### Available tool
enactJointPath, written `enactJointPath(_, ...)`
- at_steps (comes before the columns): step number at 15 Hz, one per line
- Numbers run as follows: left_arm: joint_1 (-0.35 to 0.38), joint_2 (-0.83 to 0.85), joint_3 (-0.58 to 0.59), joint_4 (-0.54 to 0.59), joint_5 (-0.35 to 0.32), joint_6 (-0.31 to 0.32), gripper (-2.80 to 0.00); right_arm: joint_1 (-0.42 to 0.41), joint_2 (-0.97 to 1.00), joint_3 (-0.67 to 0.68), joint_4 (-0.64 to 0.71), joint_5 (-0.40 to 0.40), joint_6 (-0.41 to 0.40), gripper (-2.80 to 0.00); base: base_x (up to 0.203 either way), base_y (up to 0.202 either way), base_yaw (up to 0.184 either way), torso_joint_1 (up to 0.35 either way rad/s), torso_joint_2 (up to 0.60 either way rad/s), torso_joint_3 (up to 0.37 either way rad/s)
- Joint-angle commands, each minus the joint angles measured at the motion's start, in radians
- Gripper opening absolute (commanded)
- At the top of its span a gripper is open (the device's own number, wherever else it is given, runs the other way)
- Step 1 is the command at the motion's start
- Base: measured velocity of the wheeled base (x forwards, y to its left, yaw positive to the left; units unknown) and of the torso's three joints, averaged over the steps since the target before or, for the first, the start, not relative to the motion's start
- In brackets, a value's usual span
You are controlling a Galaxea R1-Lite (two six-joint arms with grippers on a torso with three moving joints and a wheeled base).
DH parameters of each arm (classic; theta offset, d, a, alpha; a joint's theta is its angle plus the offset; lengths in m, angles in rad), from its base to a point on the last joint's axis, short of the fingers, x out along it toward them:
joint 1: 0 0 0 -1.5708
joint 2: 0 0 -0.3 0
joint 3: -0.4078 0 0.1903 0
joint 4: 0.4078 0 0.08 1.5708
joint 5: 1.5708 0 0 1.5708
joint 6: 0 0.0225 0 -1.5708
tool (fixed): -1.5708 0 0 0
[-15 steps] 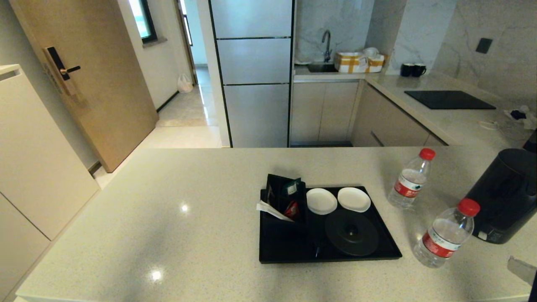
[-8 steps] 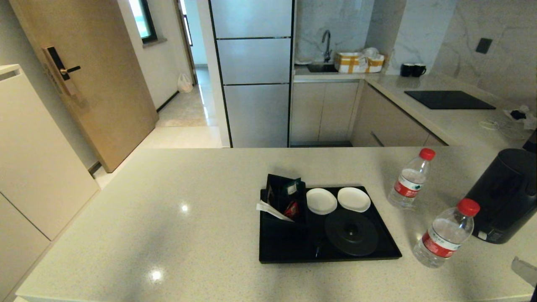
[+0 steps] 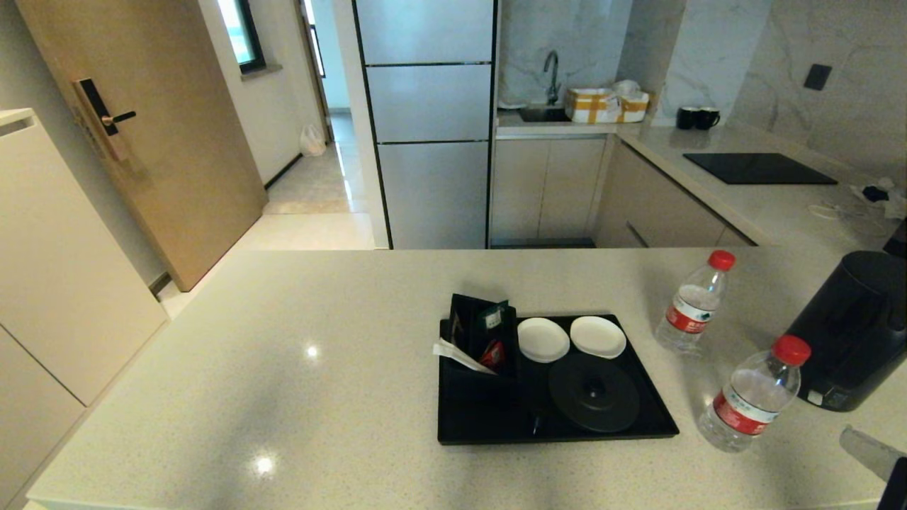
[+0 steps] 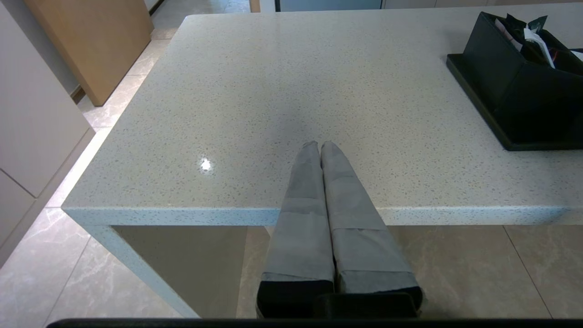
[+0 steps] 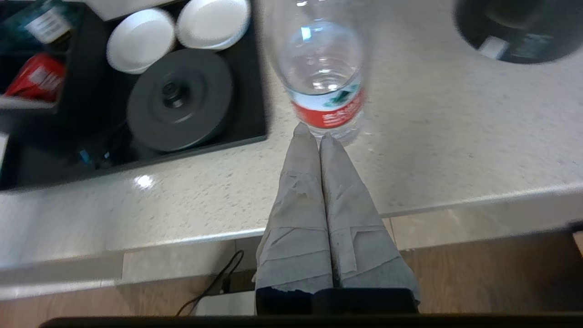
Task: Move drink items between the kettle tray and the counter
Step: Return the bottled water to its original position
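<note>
Head view: black kettle tray sits mid-counter with its round kettle base bare, two white coasters behind the base and the sachet box at the tray's left end. Off the tray to its right, all standing on the counter: one red-capped water bottle near the tray's far right corner, the nearer water bottle beside its near right corner, and the dark grey electric kettle further right past both bottles. Right gripper pokes in at the lower right corner, just near-side of the nearer bottle, not touching it. Left wrist view: left gripper fingers pressed together, empty, hovering over the counter's near edge well to the left of the tray, sachet box on that end. Right wrist view: right gripper also closed with nothing in it, tips right by the base of the nearer bottle; contact unclear. Tray with kettle base and coasters on one side, kettle on the other.
</note>
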Motion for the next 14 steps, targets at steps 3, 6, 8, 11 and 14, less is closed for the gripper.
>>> enactJointPath(3,0.000,0.000,0.002,0.000,0.001,0.000,-2.80,0.000,0.025,0.010,-0.033,0.048,-0.021,-2.80,0.000,0.000,0.000,0.000,0.00,0.000)
enactJointPath(6,0.000,0.000,0.000,0.000,0.001,0.000,-2.80,-0.001,0.108,0.015,-0.143,0.049,-0.063,0.00,0.000,0.000,0.000,0.000,0.00,0.000)
enactJointPath(8,0.001,0.000,0.000,0.000,0.001,0.000,-2.80,-0.002,0.116,0.020,-0.159,0.050,-0.070,0.00,0.000,0.000,0.000,0.000,0.00,0.000)
enactJointPath(11,0.000,0.000,0.000,0.000,0.001,0.000,-2.80,0.000,0.130,0.031,-0.166,0.051,-0.118,0.00,0.000,0.000,0.000,0.000,0.00,0.000)
enactJointPath(14,0.000,0.000,0.000,0.000,0.001,0.000,-2.80,-0.012,0.241,0.039,-0.218,0.049,-0.145,0.00,0.000,0.000,0.000,0.000,0.00,0.000)
